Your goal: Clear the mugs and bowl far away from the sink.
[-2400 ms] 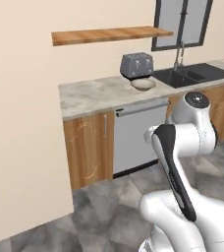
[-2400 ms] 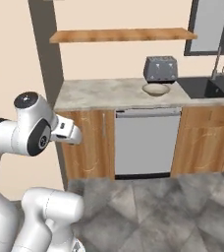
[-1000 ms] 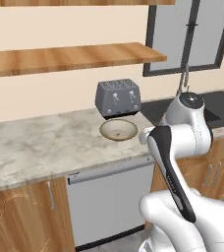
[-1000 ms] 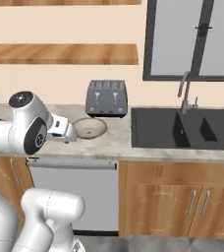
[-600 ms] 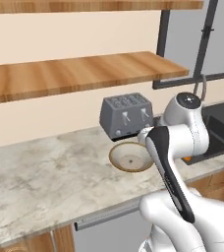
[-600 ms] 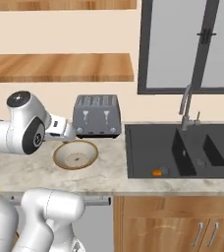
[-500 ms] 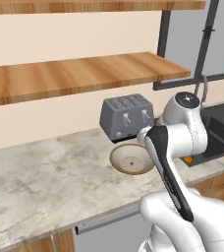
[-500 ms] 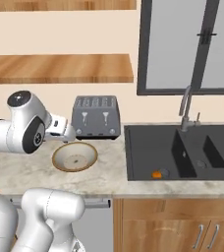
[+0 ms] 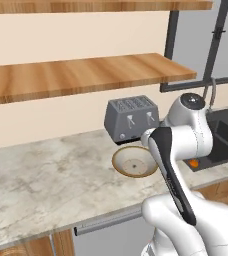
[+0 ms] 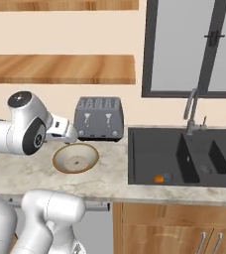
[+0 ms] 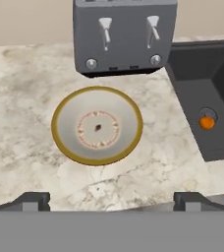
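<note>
- While the arm stood bent over the table (image 9: 46, 175), the gripper (image 11: 111, 199) hung above it with its fingertips (image 11: 33, 199) spread wide apart, holding nothing.
- Just ahead of the gripper, the bowl (image 11: 97, 125) lay upright on the marble, untouched.
- Beyond the bowl, close behind it, stood a grey toaster (image 11: 125, 34).
- Off to the gripper's right, the sink (image 10: 184, 156) was set into the table, a small orange thing (image 11: 207, 122) lying in its near basin.
- A curved faucet (image 10: 192, 116) rose behind the sink, under a dark-framed window (image 10: 184, 47).
- Wooden shelves (image 9: 86, 75) ran along the wall.
</note>
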